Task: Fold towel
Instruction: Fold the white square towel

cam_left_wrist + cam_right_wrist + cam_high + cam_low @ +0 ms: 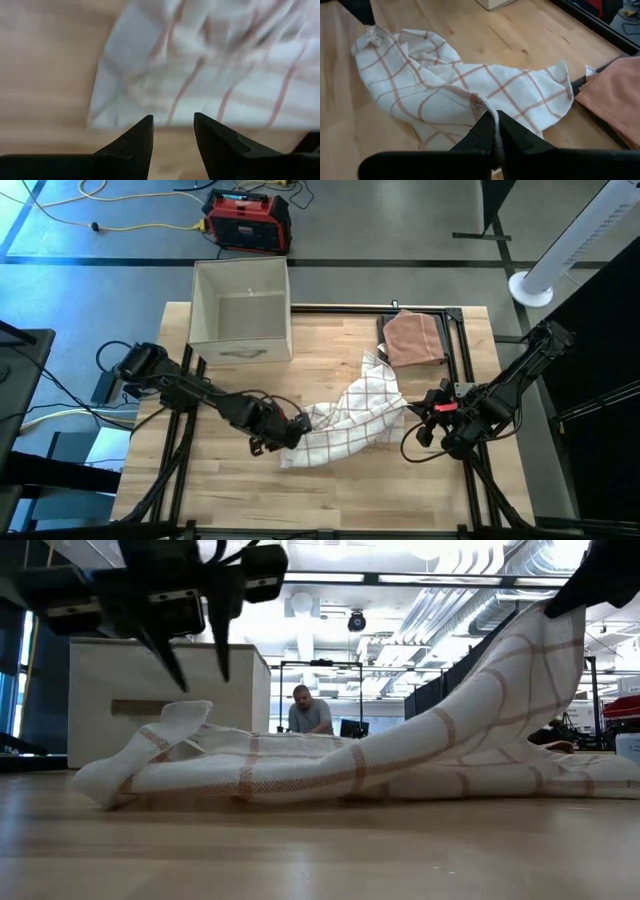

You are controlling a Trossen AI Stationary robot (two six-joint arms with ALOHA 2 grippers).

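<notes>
A white towel with reddish checks (350,415) lies crumpled on the wooden table (220,490). Its right end rises off the table to my right gripper (494,131), which is shut on it. In the low view that raised end (540,650) climbs to the gripper at the upper right. My left gripper (173,124) stands open just above the towel's near left end (170,740). Its fingers (220,650) point down and are clear of the cloth. My right gripper pinches a bunched stretch of the towel's hemmed edge (485,106) between its two fingers, coming from the table's right side and slanting down. That end is lifted and runs up to the fingers as a sloping sheet. The rest of the towel lies on the table.
A folded salmon cloth (412,338) lies at the back right, close to the towel's far corner. An open beige box (240,310) stands at the back left. Black frame rails (465,360) run along the table's right side. Bare wood lies along the near edge.
</notes>
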